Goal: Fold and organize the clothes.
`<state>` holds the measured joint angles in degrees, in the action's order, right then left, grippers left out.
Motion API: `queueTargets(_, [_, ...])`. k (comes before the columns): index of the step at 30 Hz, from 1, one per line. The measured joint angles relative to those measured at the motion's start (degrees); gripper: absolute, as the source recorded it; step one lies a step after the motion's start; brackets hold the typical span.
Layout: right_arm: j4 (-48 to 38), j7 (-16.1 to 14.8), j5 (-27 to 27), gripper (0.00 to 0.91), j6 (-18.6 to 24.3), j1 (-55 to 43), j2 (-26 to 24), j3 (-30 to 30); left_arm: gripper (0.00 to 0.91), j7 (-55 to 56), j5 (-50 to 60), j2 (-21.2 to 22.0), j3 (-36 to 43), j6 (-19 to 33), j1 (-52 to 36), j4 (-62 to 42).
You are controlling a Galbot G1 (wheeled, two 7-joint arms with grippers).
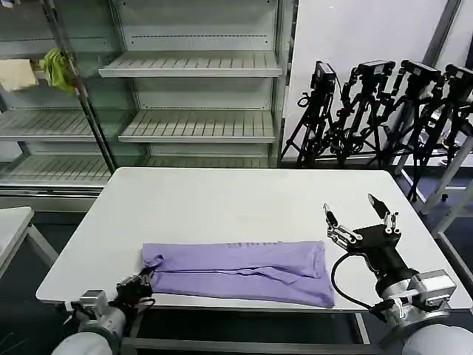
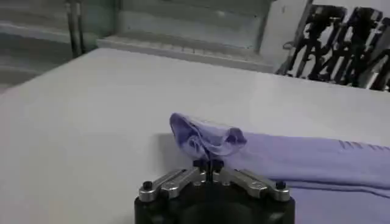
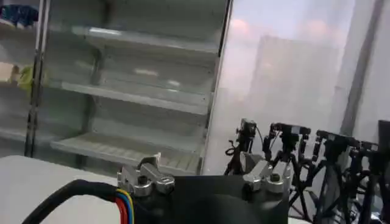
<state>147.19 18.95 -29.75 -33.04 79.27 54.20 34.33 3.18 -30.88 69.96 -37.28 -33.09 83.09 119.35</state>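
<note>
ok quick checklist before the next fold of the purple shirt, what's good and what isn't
1. Left gripper shut on the T-shirt at its left end: ok, fabric is bunched between the fingers.
2. Right gripper open: ok, fingers spread.
3. Right gripper holding the shirt's right end: not ok, it is raised beside that end, off the fabric.
4. Shirt folded into a long band: ok, lying across the table's front part.
5. Shirt fully on the table: ok, though its right corner lies close to the front edge.
</note>
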Motion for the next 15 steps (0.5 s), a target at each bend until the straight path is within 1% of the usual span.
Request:
queueTargets(3, [0.0, -0.05, 0.09, 0.907, 0.0, -0.24, 0.1, -0.21, 0.0, -0.07, -0.62, -1.69, -1.58, 0.0, -0.42, -0.94])
queueTargets(4, [0.0, -0.08, 0.09, 0.907, 0.0, -0.32, 0.1, -0.26, 0.01, -0.08, -0.76, -2.22, -2.08, 0.0, -0.44, -1.23])
queueTargets(15, [0.0, -0.33, 0.1, 0.907, 0.23, -1.04, 0.32, -1.05, 0.01, -0.02, -0.74, -7.38, -7.38, 0.0, -0.74, -3.97])
